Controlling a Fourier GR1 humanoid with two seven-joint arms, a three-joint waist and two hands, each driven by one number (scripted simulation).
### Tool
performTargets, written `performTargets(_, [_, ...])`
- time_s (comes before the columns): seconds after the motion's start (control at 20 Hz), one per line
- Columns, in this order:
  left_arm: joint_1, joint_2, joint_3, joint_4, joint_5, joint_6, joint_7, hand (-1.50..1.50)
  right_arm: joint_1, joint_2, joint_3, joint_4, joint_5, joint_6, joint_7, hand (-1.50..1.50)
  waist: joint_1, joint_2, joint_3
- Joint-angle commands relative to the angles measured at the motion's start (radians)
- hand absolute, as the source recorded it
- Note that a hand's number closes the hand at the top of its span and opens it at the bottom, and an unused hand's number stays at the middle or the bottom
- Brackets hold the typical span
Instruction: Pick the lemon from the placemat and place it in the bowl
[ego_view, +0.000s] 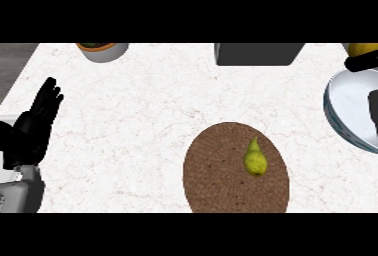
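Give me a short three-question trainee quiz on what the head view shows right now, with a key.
1. True or false: the yellow-green pear lies on the round brown woven placemat.
2. Where is the white bowl? A) right edge B) left edge C) bottom centre
3. Fill in: the black left hand rests with fingers ____.

Key: 1 true; 2 A; 3 open. The right hand is partly in view at the right edge.

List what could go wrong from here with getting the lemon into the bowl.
1. The small yellow-green pear has a pointed, tapered end and may roll on the round brown woven placemat when touched.
2. The white bowl is cut off at the right edge, so aiming the drop could be harder.
3. The black left hand shows, open, far from the pear.
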Motion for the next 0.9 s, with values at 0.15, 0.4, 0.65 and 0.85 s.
performTargets(0.15, [-0.011,-0.005,0.008,0.042,-0.002,-0.024,-0.035,0.00,0.034,-0.075,-0.132,0.230,-0.105,-0.167,-0.237,1.50,0.011,0.004,0.000])
performTargets(0.4, [0.042,-0.027,-0.007,-0.056,-0.007,-0.016,-0.004,0.00,-0.008,-0.115,-0.171,0.439,-0.125,-0.262,-0.368,1.50,0.022,0.005,0.001])
performTargets(0.65, [-0.005,-0.002,0.012,-0.005,-0.008,-0.028,-0.011,0.00,0.054,-0.183,-0.194,0.552,-0.132,-0.055,-0.263,1.50,0.017,0.008,0.000])
performTargets(0.85, [-0.012,-0.009,0.011,-0.004,-0.013,-0.028,-0.021,0.00,0.028,-0.200,-0.294,0.711,-0.239,-0.133,-0.416,-1.50,0.025,0.009,0.002])
